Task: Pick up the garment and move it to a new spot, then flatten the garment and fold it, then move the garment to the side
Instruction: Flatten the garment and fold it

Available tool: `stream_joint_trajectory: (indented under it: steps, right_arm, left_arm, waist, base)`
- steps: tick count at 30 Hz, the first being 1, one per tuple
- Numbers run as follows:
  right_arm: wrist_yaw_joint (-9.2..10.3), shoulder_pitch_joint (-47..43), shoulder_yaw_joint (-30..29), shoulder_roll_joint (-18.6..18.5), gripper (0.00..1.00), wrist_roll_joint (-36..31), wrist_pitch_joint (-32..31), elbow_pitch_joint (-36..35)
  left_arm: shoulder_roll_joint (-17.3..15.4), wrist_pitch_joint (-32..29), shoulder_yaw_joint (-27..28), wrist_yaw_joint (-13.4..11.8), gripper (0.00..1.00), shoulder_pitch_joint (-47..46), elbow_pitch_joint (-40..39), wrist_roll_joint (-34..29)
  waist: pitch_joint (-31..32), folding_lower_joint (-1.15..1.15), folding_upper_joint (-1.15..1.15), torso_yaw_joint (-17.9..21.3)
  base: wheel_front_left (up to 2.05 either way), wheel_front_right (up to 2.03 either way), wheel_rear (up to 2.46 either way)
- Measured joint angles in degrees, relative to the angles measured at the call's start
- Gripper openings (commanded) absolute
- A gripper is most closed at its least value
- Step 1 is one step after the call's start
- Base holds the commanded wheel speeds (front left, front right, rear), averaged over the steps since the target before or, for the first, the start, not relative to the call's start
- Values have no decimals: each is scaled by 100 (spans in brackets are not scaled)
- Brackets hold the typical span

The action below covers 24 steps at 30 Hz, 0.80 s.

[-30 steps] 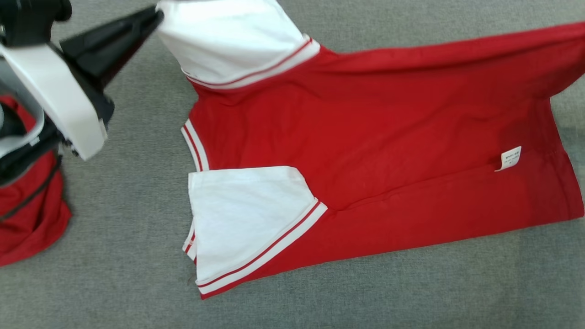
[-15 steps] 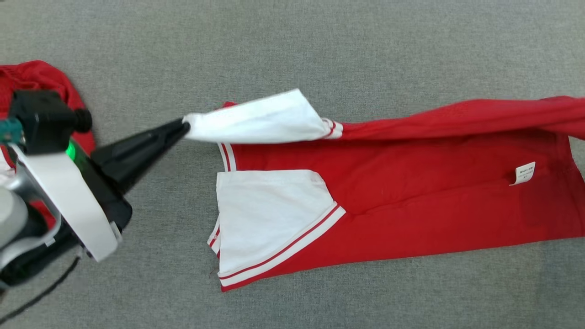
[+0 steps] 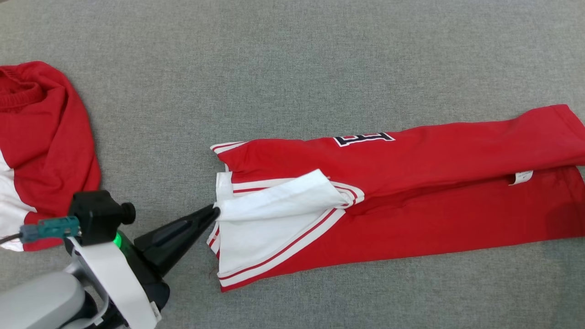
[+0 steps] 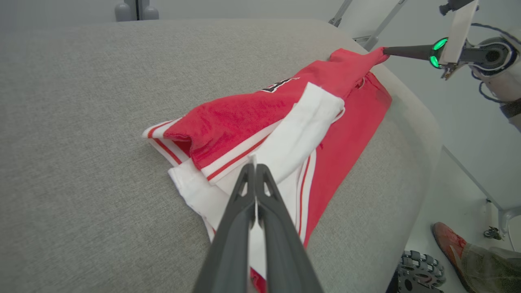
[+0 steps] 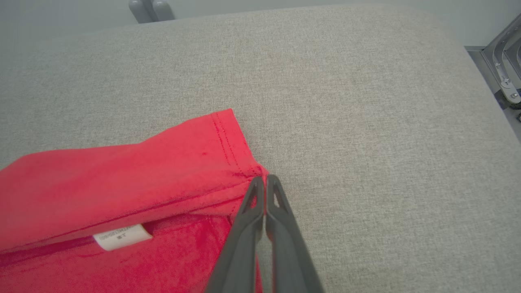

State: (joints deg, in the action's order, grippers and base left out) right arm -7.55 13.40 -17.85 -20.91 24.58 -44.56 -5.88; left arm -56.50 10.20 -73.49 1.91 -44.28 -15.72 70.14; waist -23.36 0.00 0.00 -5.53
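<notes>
The garment (image 3: 411, 214) is a red shirt with white, red-striped sleeves, lying across the grey padded surface (image 3: 292, 68) with its far half folded over the near half. Dark lettering (image 3: 361, 138) shows on the top layer. My left gripper (image 3: 215, 211) is shut on the edge of the upper white sleeve (image 3: 274, 201), low over the lower sleeve. In the left wrist view the left gripper (image 4: 255, 166) pinches white cloth, and the right gripper (image 4: 384, 49) holds the garment's far end. My right gripper (image 5: 264, 178) is shut on the red hem corner (image 5: 240, 162).
A second red and white garment (image 3: 41, 137) lies bunched at the left edge of the surface. A white label (image 5: 122, 236) sticks out between the layers. Beyond the surface's rounded edge, a person's foot (image 4: 447, 240) and the robot's wheels (image 4: 419, 272) are on the floor.
Both grippers have carried the raised far edge of the garment toward me and down, laying that half over the near half. The head camera has shifted as well.
</notes>
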Motion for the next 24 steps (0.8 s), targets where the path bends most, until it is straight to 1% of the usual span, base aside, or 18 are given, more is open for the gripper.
stream_joint_trajectory:
  steps: [5,9,10,11,12,13,14,15,16,20,21,22,24]
  right_arm:
    - [0,-134,44,33,0,-4,233,309]
    - [0,-148,126,109,0,62,376,565]
    - [0,-155,130,120,5,70,396,617]
    - [0,-166,129,129,34,70,442,681]
    - [0,-171,103,146,98,70,498,727]
    - [1,-176,81,158,100,69,558,756]
    - [1,-191,46,174,100,65,654,768]
    - [1,-224,5,192,100,59,734,779]
    - [0,-296,-8,204,100,59,788,787]
    - [1,-720,-81,380,100,133,1321,635]
    - [1,-720,-81,380,100,133,1321,635]
    - [1,-827,-73,417,100,166,1488,568]
    - [1,-1068,-30,577,100,242,1847,492]
  left_arm:
    - [314,152,2,-48,0,401,291,-88]
    - [547,227,4,-218,0,610,642,-300]
    - [603,243,1,-253,4,657,710,-342]
    - [660,247,1,-285,20,693,781,-392]
    - [717,271,1,-325,29,734,842,-419]
    - [765,296,0,-350,47,769,889,-419]
    - [813,319,15,-376,67,800,926,-416]
    - [856,346,42,-410,88,846,947,-410]
    - [884,366,60,-457,100,891,967,-411]
    - [959,456,442,-971,100,1214,921,-565]
    - [959,456,442,-971,100,1214,921,-565]
    - [1001,470,615,-1133,100,1300,883,-633]
    - [1191,480,1225,-1461,100,1576,735,-850]
  waist:
    - [-2,0,0,-1]
    - [30,0,0,11]
    - [43,0,0,10]
    - [60,0,0,6]
    - [82,0,0,2]
    - [107,0,0,-2]
    - [139,0,0,-6]
    - [176,0,0,-10]
    - [217,0,0,-14]
    - [477,0,0,-26]
    - [477,0,0,-26]
    - [536,0,0,-29]
    - [646,0,0,-36]
  base:
    - [0,0,0]
    - [0,0,0]
    - [0,0,0]
    - [0,0,0]
    - [0,0,0]
    - [0,0,0]
    - [0,0,0]
    - [0,0,0]
    - [0,0,0]
    - [0,0,0]
    - [0,0,0]
    - [0,0,0]
    - [0,0,0]
